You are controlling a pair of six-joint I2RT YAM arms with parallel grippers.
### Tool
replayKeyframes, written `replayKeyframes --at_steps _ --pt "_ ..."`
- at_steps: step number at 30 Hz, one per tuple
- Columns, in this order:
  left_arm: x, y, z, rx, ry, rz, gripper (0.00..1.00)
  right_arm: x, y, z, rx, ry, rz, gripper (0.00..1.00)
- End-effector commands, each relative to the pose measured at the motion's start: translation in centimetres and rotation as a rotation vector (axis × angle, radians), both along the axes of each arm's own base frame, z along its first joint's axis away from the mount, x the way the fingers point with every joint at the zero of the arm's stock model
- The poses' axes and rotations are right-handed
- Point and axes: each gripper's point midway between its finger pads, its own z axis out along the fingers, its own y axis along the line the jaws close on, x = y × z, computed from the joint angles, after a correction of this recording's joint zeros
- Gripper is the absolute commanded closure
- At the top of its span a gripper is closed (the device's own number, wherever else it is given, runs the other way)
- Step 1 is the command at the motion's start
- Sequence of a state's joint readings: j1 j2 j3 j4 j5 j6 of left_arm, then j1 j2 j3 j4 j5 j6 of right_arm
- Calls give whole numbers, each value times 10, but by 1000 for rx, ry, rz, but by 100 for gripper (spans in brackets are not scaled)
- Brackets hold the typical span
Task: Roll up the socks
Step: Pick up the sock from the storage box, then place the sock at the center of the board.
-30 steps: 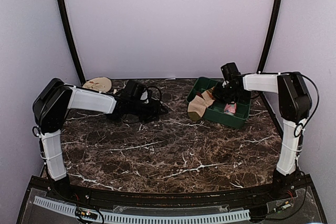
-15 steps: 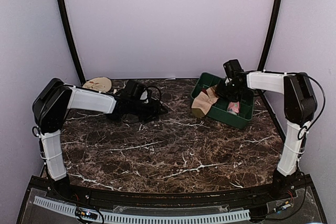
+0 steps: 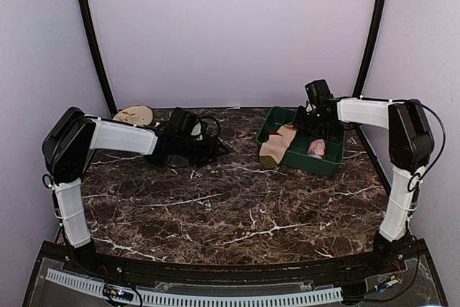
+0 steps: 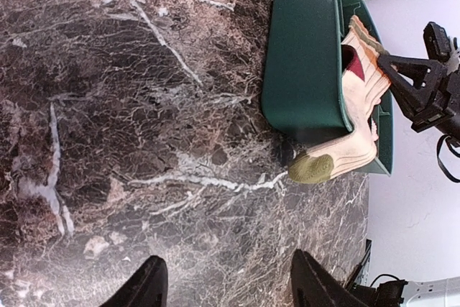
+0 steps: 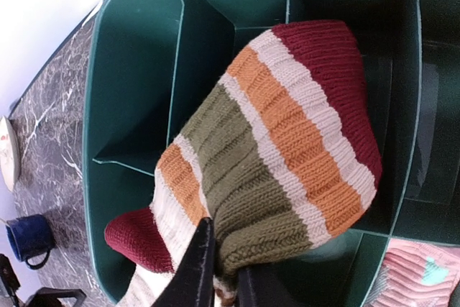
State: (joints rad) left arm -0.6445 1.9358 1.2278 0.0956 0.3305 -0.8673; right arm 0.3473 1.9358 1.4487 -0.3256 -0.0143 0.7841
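A striped sock (image 5: 287, 149), banded maroon, orange, cream and olive, lies bunched over the dividers of the green bin (image 5: 129, 70). My right gripper (image 5: 223, 278) is shut on its olive middle band. In the top view the sock (image 3: 277, 144) hangs over the bin's left wall (image 3: 267, 127) onto the table, and the right gripper (image 3: 307, 121) is above the bin. In the left wrist view the sock (image 4: 359, 106) trails out of the bin (image 4: 302, 55) with its olive toe (image 4: 310, 169) on the marble. My left gripper (image 4: 226, 282) is open and empty, low over the table at the back left (image 3: 215, 147).
A pink sock (image 5: 417, 278) lies in a near compartment of the bin, also seen in the top view (image 3: 316, 148). A tan round object (image 3: 134, 115) sits at the table's back left corner. A blue mug (image 5: 25, 239) stands on the marble.
My right gripper has lifted a little. The bin has shifted slightly. The left arm has stayed in place.
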Motion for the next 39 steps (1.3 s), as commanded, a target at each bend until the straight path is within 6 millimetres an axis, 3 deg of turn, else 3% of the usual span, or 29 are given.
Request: replayKeyframes --at_steps 1,6,10,16,19,21,23,30,32,35,39 --pt "-5 1 32 -28 -51 -3 39 2 9 15 21 -56 28 98" --pt "-7 4 35 -27 -55 -3 39 0 27 46 28 -110 91 100" --pt "-14 10 47 -32 -68 1 38 -19 58 84 -6 -174 223 100" --pt "-36 40 74 -30 -79 68 38 -82 100 130 -2 -249 399 100" --pt "-48 58 81 -21 -88 115 37 -113 122 147 29 -271 454 100" --pt "-57 72 85 -15 -92 148 37 -133 142 147 55 -261 496 100" --pt "-66 85 91 -10 -100 183 37 -159 161 164 109 -283 540 100" --pt "-92 137 109 14 -153 336 35 -237 241 179 283 -263 717 100" --pt "-99 151 117 27 -168 369 35 -253 261 168 307 -229 757 100" --pt "-108 169 125 49 -182 413 35 -276 278 163 404 -183 783 100" --pt "-118 184 128 55 -194 448 34 -288 285 146 503 -151 773 100"
